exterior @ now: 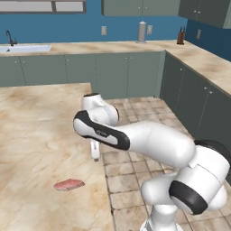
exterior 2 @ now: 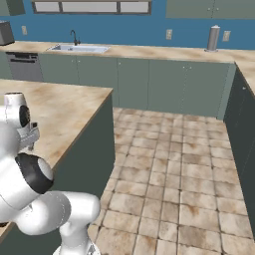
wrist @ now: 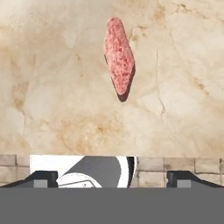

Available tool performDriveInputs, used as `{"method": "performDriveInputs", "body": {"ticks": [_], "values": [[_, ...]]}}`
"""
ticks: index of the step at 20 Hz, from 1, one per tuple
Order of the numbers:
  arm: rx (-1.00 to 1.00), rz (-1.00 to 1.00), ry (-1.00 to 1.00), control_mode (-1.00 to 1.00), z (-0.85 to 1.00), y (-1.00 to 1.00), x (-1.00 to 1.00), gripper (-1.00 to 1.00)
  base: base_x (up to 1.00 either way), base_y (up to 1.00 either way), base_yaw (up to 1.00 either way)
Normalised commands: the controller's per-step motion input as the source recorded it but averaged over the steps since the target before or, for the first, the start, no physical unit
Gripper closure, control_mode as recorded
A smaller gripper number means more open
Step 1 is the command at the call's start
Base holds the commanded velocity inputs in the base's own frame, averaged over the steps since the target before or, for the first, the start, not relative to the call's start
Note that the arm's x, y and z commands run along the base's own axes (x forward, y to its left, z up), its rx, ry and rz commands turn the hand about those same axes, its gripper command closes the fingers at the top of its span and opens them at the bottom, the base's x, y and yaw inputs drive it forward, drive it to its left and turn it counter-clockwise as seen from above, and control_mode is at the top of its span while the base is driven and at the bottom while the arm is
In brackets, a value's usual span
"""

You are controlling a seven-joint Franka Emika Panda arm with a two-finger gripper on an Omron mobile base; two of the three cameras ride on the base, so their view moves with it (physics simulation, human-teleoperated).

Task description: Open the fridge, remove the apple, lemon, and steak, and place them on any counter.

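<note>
- Steak [exterior: 69,184] in the left base view lies flat on the island counter [exterior: 31,131], near the edge that drops to the tiled floor [exterior: 135,171]. The gripper [exterior: 95,151] hangs above that edge, just beside the meat but apart from it. Risk: a low sweep of the arm on leaving could nudge the slab toward the drop, since it sits close to the rim.
- Right base view: the arm's white links crowd the lower left against the island counter [exterior 2: 69,107]. The wall counter with its sink [exterior 2: 77,48] stands well apart. Risk: if the base drives off while the arm is this low, an elbow could scrape the counter edge.
- Hand view: the steak [wrist: 118,54] rests alone on the marbled top, clear of the two finger tips [wrist: 41,178] at the bottom, which stand wide apart with nothing between them. So the claw is open and empty. Risk: the apple and lemon are yet to be fetched, and placing them near this slab could knock it.
</note>
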Motion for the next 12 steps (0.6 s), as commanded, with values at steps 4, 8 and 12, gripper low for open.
{"method": "performDriveInputs", "body": {"ticks": [4, 8, 12], "values": [[0.00, -0.29, 0.16, -1.00, 0.00, -0.99, 0.28, -1.00, 0.00, 0.00, 0.00], [0.21, -0.10, 0.14, -1.00, 0.04, -0.91, 0.54, -1.00, 0.00, 0.00, 0.00], [0.26, -0.41, 0.00, -1.00, 0.30, -0.96, 0.04, -1.00, 0.00, 0.00, 0.00]]}}
